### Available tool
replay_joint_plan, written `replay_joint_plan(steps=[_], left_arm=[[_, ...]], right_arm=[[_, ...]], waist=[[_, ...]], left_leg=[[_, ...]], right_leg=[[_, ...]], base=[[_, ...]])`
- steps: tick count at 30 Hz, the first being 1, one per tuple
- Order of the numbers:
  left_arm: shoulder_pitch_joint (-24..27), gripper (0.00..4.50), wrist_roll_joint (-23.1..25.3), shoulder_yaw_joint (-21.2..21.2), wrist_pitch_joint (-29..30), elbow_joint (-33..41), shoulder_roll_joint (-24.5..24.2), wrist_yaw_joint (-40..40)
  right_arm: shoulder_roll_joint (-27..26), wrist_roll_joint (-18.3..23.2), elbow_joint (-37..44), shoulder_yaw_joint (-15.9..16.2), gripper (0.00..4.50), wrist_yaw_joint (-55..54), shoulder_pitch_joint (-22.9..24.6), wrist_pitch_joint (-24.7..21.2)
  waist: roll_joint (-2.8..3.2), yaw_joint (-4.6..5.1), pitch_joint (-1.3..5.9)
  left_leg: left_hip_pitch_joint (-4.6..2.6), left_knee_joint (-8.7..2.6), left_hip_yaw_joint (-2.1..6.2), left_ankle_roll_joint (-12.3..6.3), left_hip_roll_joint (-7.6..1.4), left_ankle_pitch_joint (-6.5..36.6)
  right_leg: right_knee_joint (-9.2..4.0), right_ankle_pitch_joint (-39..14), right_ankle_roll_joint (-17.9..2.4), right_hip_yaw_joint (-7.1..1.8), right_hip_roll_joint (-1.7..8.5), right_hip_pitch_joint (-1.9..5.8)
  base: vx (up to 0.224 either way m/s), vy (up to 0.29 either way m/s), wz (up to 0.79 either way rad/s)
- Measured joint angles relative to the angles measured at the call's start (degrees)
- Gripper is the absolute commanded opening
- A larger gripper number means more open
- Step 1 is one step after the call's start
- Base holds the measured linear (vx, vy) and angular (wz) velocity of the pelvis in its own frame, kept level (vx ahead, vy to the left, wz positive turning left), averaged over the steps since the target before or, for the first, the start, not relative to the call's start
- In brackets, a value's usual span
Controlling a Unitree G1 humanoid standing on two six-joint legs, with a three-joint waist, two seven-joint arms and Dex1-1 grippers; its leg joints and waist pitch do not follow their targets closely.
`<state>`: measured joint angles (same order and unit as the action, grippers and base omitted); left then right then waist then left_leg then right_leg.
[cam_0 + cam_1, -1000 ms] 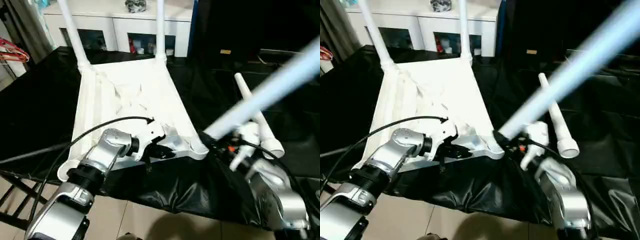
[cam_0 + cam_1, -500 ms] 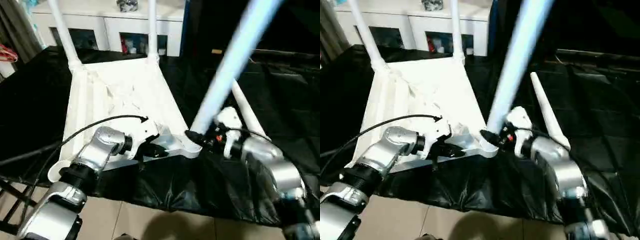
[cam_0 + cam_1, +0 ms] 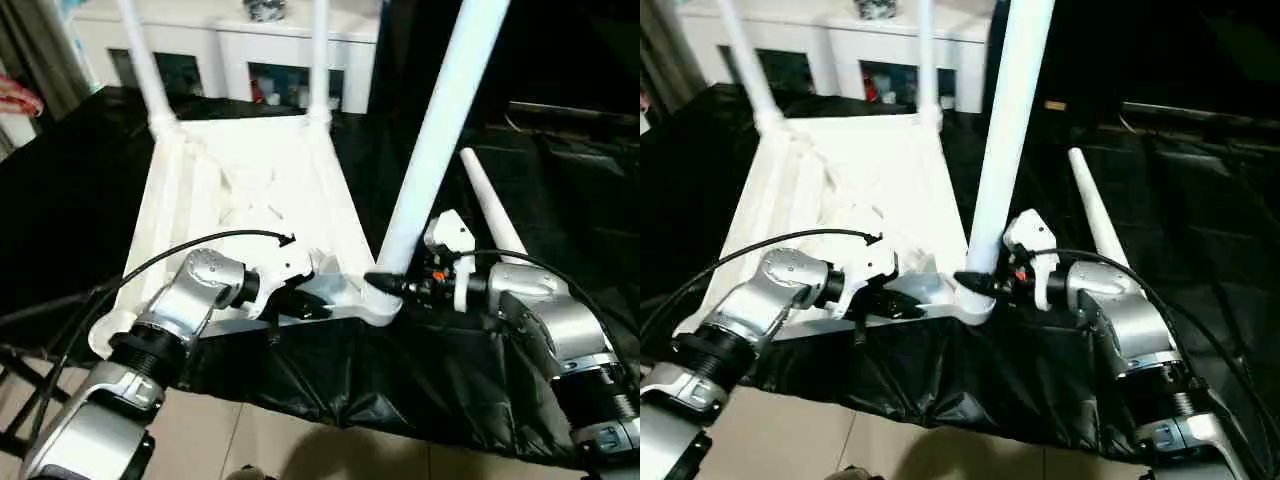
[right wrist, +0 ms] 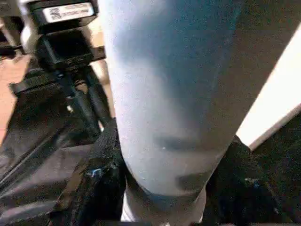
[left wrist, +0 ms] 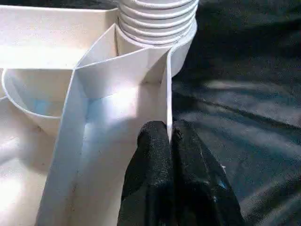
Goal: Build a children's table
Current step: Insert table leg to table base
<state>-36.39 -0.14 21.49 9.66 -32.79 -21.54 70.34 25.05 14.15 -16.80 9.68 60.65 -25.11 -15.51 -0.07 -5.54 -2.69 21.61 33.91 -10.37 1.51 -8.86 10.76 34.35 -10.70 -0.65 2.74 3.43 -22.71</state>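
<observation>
**Q:** What lies across the black-sheeted folding table (image 3: 60, 200)?

**A:** The children's table top (image 3: 250, 200), white and upside down, its ribbed underside facing up, with the white cabinet (image 3: 240, 50) behind it. Two legs (image 3: 145, 70) stand in its far corner sockets.

**Q:** And the near corners?

**A:** A third leg (image 3: 440, 130) stands almost upright, its ribbed end seated in the near right corner socket (image 3: 380, 300). A fourth leg (image 3: 490, 215) lies loose on the sheet, just beside the right arm.

**Q:** What has the right gripper (image 3: 395, 287) got?

**A:** Its black fingers (image 4: 101, 183) are closed round the base of the upright leg, one on each side.

**Q:** The left gripper (image 5: 170, 136)?

**A:** Pinched nearly closed on a thin rib (image 5: 167, 84) of the top's near edge, just beside that socket.
</observation>
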Motion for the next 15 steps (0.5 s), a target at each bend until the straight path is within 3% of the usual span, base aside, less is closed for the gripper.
replay_joint_plan(steps=[7, 15], left_arm=[[-0.3, 0.0, 0.4, 1.2, -2.1, 0.0, -1.1, 3.3], [-1.7, 0.0, 1.1, 1.9, -2.3, -2.0, -0.5, 3.5]], right_arm=[[1.1, 0.8, -0.4, 0.8, 1.86, 5.1, 0.7, 2.9], [0.4, 0.8, -3.2, 0.7, 1.86, 6.0, 0.2, 5.0]], waist=[[-0.08, -1.09, 0.02], [-0.26, -1.19, -0.08]], left_leg=[[-0.07, 0.0, -0.05, -0.01, -0.03, 0.0], [-0.59, 0.0, -0.06, -0.01, -0.05, 0.0]], right_leg=[[0.0, 0.0, 0.0, 0.0, 0.01, 0.08], [-0.01, 0.0, 0.0, 0.0, 0.01, 0.56]], base=[[0.0, 0.0, 0.0], [0.0, 0.0, 0.0]])
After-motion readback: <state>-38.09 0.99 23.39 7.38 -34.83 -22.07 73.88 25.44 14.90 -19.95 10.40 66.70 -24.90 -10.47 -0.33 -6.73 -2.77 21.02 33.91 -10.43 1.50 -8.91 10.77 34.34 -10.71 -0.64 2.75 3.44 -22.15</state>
